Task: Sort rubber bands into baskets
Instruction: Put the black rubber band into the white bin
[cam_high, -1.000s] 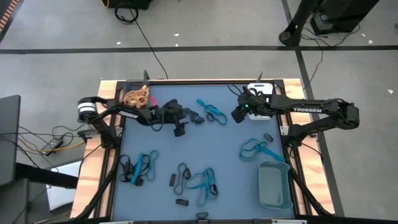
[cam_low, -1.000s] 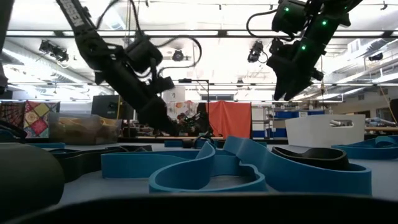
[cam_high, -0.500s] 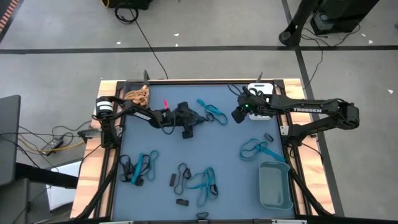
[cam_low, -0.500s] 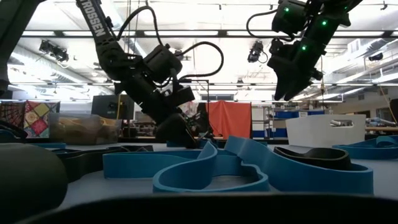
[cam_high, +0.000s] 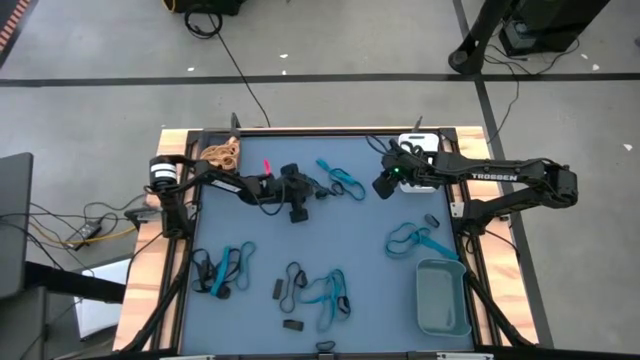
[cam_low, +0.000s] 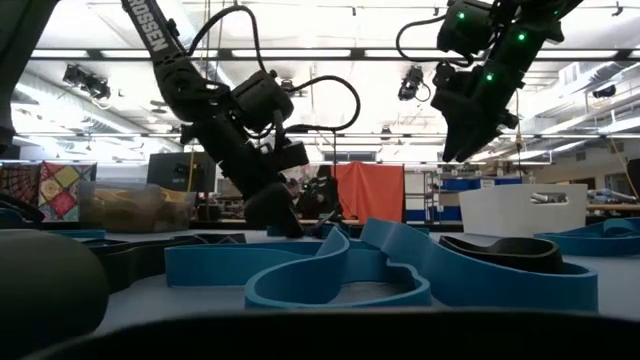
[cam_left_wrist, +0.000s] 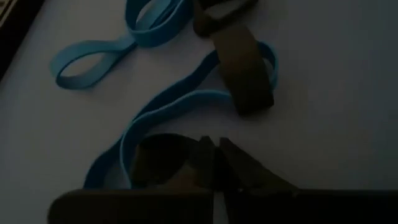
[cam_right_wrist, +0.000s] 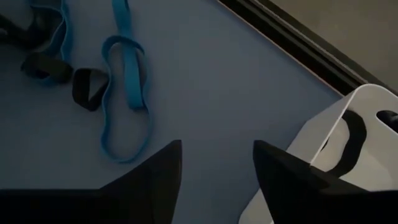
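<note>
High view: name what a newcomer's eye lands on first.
Blue rubber bands lie scattered in clusters over the table. The left gripper sits low at the far-middle cluster, shut on a black band; the right gripper hangs open beside the white basket.

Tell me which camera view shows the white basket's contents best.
The right wrist view: the white basket sits close behind the open right gripper, with a black rubber band visible inside. The high view shows the basket mostly hidden under the arm. The low view shows only its wall. The left wrist view misses it.
</note>
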